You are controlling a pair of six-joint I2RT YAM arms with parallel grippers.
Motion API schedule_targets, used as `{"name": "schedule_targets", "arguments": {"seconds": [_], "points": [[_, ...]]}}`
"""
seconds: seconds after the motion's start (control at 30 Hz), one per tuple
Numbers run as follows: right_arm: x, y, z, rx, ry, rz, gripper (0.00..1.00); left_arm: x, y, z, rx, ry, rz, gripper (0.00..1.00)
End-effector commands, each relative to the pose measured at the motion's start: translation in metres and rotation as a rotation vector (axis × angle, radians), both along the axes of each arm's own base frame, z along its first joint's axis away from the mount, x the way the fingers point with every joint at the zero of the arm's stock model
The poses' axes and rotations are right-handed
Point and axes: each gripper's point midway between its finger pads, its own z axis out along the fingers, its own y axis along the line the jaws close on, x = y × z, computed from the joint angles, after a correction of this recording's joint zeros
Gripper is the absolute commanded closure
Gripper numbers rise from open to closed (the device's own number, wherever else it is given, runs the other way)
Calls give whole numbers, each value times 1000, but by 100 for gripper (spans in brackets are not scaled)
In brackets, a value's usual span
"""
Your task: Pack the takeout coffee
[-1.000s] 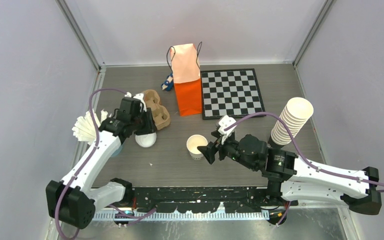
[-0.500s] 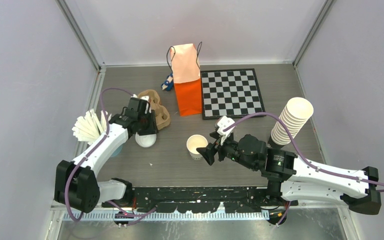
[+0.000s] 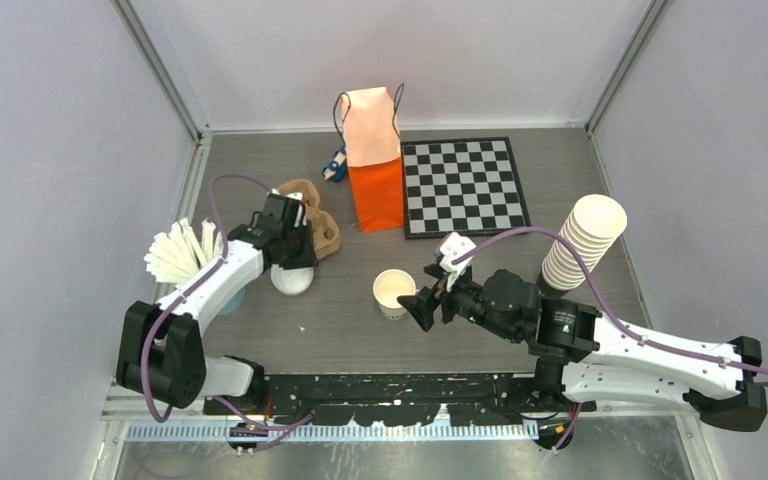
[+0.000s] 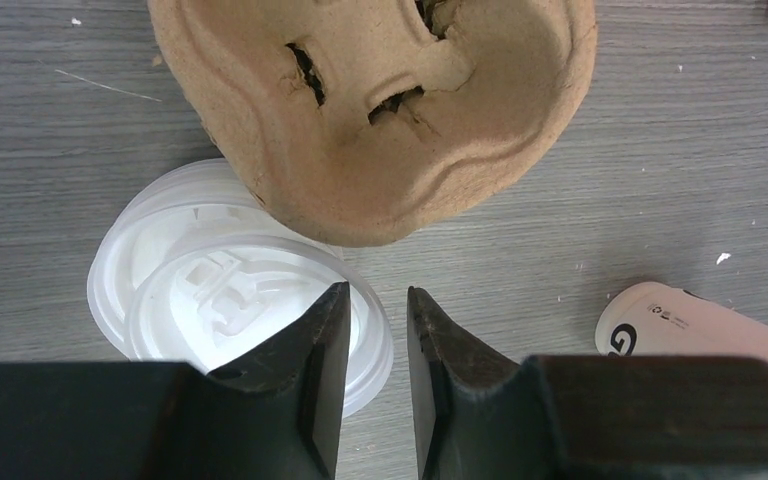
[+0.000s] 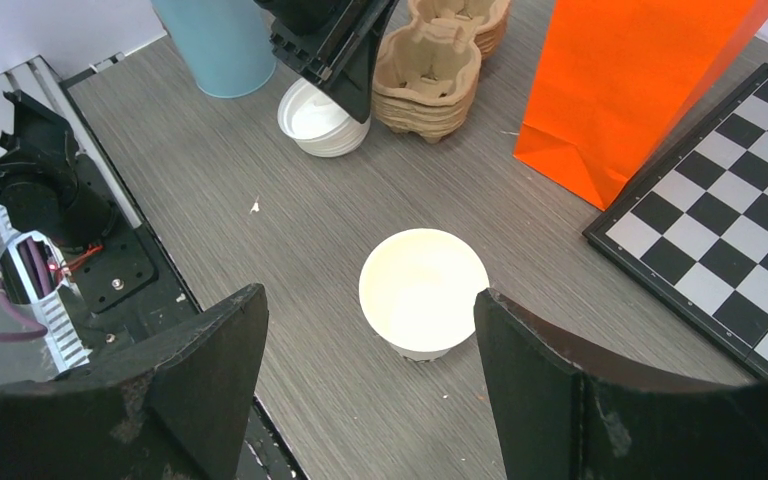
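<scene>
A small white paper cup (image 3: 393, 292) stands open-topped, with no lid on it, at the table's middle; it also shows in the right wrist view (image 5: 423, 290). No lidded cup shows. My right gripper (image 3: 421, 303) is open wide just right of the cup; in its wrist view (image 5: 370, 298) the cup stands between and just beyond the fingertips, untouched. Loose white sip lids (image 3: 291, 279) lie stacked at the left. My left gripper (image 3: 286, 258) hangs over them with a narrow gap between the jaws; in its wrist view (image 4: 378, 300) the top lid's (image 4: 230, 300) right rim lies in that gap.
A brown pulp cup carrier (image 3: 315, 225) lies just behind the lids. The tall orange paper bag (image 3: 375, 165) stands open at the back centre beside a chessboard (image 3: 463, 185). A tilted stack of lidless cups (image 3: 585, 240) stands at the right. A blue cup of white sticks (image 3: 175, 255) stands at the left.
My left gripper has come down and settled over the lid stack. My right gripper has stayed beside the cup, barely moving.
</scene>
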Motion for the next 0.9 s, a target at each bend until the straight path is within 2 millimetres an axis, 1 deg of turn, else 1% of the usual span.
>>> {"name": "schedule_targets", "arguments": {"seconds": [0.0,0.17,0.3,0.37,0.5,0.73,0.87], "points": [[0,-1,26,63,-34,-1,20,9,0,-3,7,-30,6,72],[0,0,26,62,-33,0,21,8,0,-7,17,-13,-1,73],[1,0,26,61,-33,-2,21,7,1,-2,17,-22,-4,82],[0,1,24,56,-31,-1,21,7,0,2,14,-26,-5,88],[1,3,20,43,-28,-1,21,4,-3,18,-15,-44,-18,100],[-2,11,23,46,-21,30,21,-9,-13,52,-98,-82,-52,100],[-4,17,26,52,-31,57,20,-21,-20,74,-152,-97,-87,100]]}}
